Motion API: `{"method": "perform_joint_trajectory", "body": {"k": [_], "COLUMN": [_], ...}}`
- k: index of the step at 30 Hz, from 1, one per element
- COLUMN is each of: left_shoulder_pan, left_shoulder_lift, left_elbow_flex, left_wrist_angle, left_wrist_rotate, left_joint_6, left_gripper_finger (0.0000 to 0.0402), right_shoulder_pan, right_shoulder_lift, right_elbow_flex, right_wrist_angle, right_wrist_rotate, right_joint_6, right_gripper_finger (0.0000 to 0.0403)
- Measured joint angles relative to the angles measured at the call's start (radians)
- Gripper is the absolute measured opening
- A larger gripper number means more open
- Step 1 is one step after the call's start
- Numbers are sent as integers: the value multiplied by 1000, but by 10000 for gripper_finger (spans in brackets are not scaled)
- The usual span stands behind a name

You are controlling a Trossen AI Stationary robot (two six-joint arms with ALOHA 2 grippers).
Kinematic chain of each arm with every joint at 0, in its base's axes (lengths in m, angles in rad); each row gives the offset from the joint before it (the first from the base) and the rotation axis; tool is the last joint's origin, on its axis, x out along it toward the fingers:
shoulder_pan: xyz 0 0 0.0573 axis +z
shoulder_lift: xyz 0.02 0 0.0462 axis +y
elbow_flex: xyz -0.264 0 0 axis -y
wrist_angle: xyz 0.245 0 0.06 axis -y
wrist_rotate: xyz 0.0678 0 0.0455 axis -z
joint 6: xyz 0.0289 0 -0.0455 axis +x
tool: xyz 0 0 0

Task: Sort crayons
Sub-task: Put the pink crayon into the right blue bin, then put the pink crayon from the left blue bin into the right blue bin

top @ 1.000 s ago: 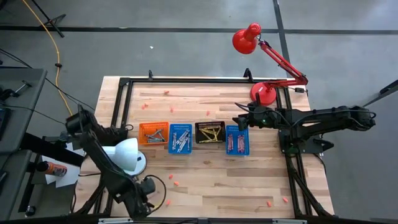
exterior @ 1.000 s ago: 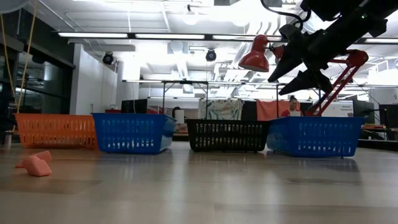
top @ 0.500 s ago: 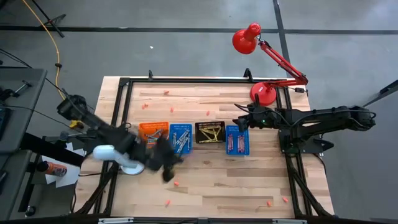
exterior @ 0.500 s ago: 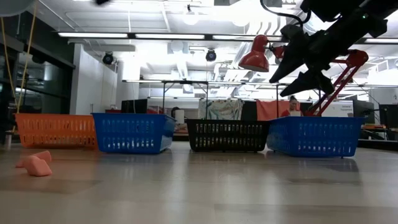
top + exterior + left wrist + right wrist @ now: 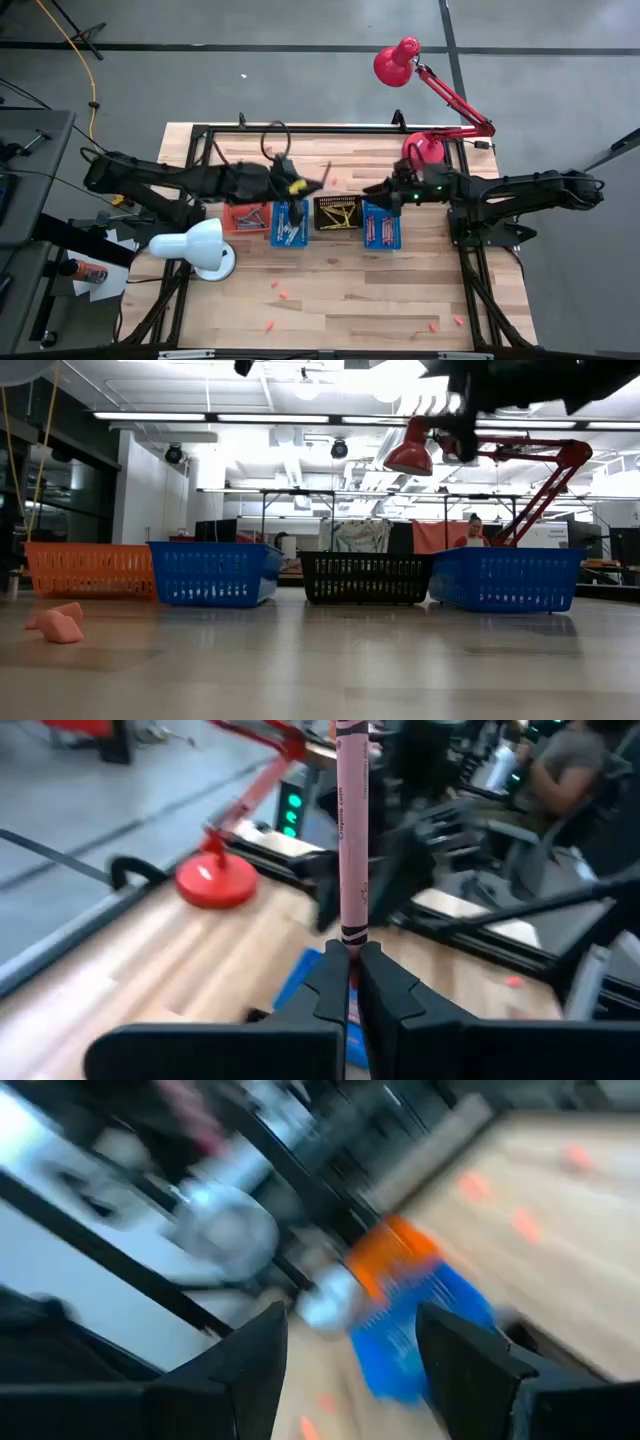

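wood desk [image 5: 340, 280], four baskets in a row mid-desk. left claw [image 5: 349, 982] above the row's left half, clamped on one pink crayon [image 5: 351, 830] standing straight out. right claw [image 5: 372, 189] just behind the right blue basket [image 5: 381, 224], fingers apart, nothing held.

This is a big robot lab: long ceiling lights [image 5: 250, 417], work desks [image 5: 265, 495] behind, and a grey concrete floor [image 5: 300, 90].
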Motion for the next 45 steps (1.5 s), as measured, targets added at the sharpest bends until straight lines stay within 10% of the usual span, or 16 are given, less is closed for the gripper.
{"method": "perform_joint_trajectory", "body": {"k": [5,16,27,45], "left_shoulder_pan": [45,188,217,218], "left_shoulder_lift": [-62,-277,-300,-300], "left_elbow_flex": [-41,-414,-441,-441], "left_wrist_angle": [3,316,327,301], "left_wrist_rotate": [4,269,364,332], "left_joint_6": [81,81,130,128], "left_gripper_finger": [0,0,0,0], "right_shoulder_pan": [0,2,-16,-34], "right_shoulder_lift": [0,259,585,515], "right_elbow_flex": [23,419,759,798], "right_wrist_angle": [231,-42,-55,-333], "right_wrist_rotate": [-4,-1,0,1], "right_joint_6": [-28,-311,-472,-537], "right_gripper_finger": [215,215,215,215]}}
